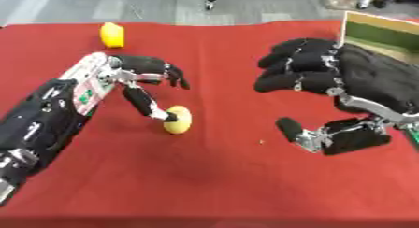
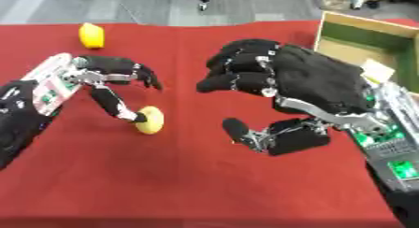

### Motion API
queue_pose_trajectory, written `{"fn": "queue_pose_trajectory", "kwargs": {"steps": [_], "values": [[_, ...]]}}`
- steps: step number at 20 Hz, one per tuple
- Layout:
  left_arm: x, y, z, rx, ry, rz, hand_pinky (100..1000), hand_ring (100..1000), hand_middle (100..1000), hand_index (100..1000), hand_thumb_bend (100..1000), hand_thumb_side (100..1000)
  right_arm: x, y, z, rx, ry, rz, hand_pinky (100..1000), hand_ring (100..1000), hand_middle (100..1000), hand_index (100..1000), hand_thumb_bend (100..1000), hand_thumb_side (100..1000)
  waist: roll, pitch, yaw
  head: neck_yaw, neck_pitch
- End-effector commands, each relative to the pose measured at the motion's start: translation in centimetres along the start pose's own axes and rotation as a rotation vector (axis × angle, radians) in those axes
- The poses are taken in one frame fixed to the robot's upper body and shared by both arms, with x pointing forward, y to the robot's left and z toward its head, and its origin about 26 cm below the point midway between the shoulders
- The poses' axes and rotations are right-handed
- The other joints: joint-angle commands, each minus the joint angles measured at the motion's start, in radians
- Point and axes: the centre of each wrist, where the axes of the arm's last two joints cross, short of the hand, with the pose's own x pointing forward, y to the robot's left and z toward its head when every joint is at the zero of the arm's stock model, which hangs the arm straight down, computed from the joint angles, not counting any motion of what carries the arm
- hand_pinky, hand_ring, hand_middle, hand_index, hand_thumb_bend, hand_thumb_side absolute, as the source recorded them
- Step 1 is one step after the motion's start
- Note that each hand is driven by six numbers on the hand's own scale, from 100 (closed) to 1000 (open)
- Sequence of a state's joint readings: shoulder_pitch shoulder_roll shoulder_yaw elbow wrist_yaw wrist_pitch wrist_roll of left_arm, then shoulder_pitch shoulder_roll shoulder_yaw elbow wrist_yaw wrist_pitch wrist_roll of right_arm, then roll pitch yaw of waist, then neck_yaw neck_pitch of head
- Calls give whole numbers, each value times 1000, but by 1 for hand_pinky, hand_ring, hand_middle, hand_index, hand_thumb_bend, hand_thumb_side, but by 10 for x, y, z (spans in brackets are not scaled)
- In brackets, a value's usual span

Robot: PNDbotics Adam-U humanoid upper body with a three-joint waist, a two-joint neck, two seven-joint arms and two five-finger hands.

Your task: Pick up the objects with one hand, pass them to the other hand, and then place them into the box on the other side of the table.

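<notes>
Left hand [image 1: 135,75] over the red cloth [image 1: 213,175], left of centre. Fingers curl forward and down, holding nothing; the thumb reaches down and its tip touches a yellow rounded object [image 1: 177,119] lying on the cloth. Whether the thumb presses it or merely rests against it cannot be told. The object is not enclosed by the fingers.

Right hand [image 2: 278,82] is right of centre, above the cloth, fingers pointing toward the left hand. Fingers bent inward, thumb [image 2: 242,131] stretched out low beneath them; nothing lies between thumb and fingers. The two hands are apart, with bare cloth between them.

A second yellow object [image 1: 112,34] sits near the far left edge of the cloth, well apart from both hands.

Cardboard box [image 2: 360,38] stands at the far right corner of the table, just behind the right hand, with a green inner wall; something pale lies inside, not identifiable.
</notes>
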State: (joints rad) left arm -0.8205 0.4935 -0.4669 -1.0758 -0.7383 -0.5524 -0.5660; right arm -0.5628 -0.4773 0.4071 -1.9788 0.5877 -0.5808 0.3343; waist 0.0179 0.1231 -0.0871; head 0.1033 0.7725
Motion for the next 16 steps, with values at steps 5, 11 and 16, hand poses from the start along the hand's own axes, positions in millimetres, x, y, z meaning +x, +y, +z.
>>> {"fn": "queue_pose_trajectory", "kwargs": {"steps": [5, 11, 16], "values": [[2, 4, 0, -341, -272, -257, 699, 533, 518, 641, 282, 454, 2, -9, -1, -11, -11, 25, 877, 845, 724, 869, 100, 297, 9, -19, -2, -4, -3], [-6, 7, 7, -209, -317, -150, 644, 427, 393, 501, 100, 323, 2, -9, -1, -10, -7, 24, 876, 844, 723, 867, 100, 293, 7, -19, 2, -8, -3], [-8, 18, 10, -41, -366, 15, 646, 414, 376, 494, 100, 360, 1, -8, 0, -5, -4, 24, 876, 844, 721, 864, 100, 293, 5, -20, 6, -13, -3]]}}
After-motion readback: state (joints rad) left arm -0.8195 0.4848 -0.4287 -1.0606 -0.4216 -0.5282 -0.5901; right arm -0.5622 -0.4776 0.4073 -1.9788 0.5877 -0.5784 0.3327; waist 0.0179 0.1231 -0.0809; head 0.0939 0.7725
